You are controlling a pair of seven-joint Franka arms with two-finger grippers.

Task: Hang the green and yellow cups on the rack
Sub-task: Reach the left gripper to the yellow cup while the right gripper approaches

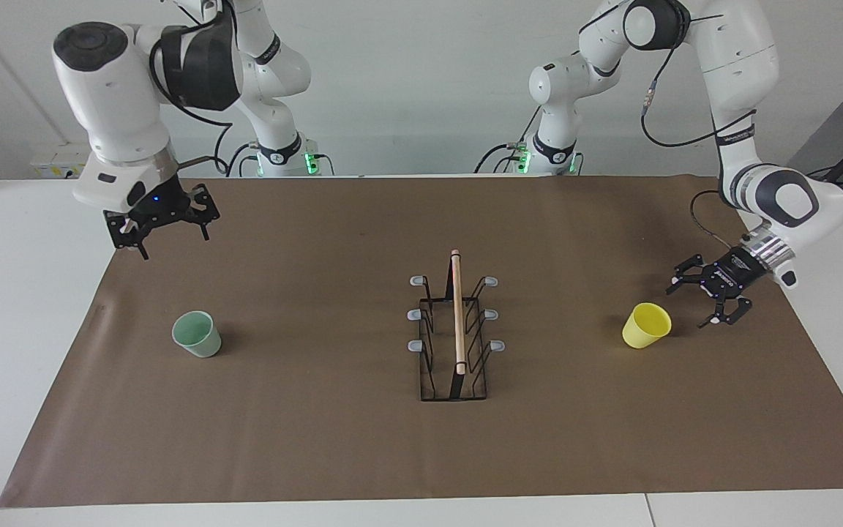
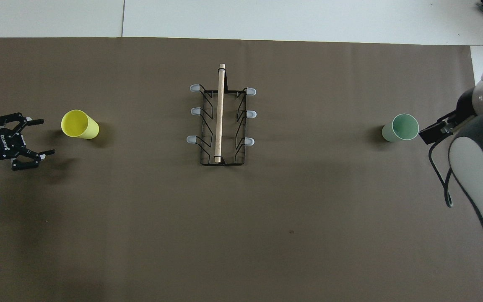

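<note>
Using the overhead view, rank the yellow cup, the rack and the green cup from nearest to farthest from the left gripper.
From the left gripper:
1. yellow cup, right beside it at the left arm's end.
2. rack, mid-table.
3. green cup, at the right arm's end.

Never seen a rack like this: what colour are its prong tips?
Pale grey, on a black wire rack. The overhead view shows them best.
</note>
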